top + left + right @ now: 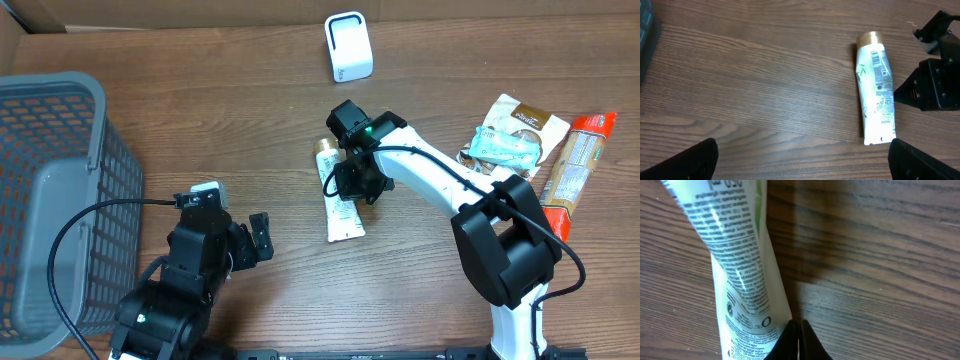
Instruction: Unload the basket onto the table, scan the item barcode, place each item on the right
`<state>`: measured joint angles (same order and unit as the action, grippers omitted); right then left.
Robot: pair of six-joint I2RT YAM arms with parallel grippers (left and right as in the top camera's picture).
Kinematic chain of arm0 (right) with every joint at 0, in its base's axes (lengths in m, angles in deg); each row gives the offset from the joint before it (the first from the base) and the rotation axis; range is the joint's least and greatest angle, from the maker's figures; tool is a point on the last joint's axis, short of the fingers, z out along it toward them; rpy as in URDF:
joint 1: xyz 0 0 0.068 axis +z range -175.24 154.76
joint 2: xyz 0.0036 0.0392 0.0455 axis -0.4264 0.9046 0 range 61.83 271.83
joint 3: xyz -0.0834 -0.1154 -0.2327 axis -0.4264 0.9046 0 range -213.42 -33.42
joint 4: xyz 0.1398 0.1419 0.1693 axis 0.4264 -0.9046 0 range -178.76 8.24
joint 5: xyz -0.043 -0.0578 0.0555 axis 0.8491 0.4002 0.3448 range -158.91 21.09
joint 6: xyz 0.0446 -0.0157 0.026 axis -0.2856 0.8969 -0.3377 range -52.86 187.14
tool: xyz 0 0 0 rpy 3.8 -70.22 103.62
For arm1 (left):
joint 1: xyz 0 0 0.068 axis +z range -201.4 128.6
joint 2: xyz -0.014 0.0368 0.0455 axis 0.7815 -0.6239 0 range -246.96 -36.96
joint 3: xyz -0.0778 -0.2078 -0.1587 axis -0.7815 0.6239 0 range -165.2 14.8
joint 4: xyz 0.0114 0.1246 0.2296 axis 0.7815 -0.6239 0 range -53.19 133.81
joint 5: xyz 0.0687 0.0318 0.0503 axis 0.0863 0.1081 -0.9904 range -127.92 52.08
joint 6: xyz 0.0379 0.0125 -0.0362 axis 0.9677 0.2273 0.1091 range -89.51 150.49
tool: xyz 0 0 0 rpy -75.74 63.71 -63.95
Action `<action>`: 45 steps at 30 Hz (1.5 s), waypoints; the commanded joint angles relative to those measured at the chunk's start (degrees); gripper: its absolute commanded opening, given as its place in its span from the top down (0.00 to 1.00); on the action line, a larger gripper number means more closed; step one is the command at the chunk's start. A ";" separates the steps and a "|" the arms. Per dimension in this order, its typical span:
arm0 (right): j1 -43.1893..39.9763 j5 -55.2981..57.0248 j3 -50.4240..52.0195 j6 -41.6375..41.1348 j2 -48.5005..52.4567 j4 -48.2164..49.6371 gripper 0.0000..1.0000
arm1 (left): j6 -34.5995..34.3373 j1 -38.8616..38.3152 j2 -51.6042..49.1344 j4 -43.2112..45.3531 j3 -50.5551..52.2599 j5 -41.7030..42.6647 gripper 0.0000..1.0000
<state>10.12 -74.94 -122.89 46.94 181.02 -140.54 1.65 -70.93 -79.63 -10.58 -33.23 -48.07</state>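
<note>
Beside the tube (342, 218) on the table (230, 110) — right tool (799, 326) pressed together, left tool (800, 152) spread wide

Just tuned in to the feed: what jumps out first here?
The white tube with a gold cap lies flat mid-table, the right gripper shut at its edge. Farther back stands the white scanner; a grey basket fills the left side.
</note>
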 commanded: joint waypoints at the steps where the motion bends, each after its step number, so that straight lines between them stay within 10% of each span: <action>1: 0.37 -0.50 -0.24 -0.72 -1.84 -0.26 0.96 | -0.96 0.00 -0.07 0.22 0.00 -0.76 0.00; 45: 4.79 4.50 -0.48 -4.02 -2.19 0.68 0.96 | -0.96 0.00 -0.07 0.22 0.00 -0.76 0.00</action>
<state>14.92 -71.85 -123.08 44.31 176.76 -139.98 1.65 -70.93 -79.63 -10.58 -33.23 -48.07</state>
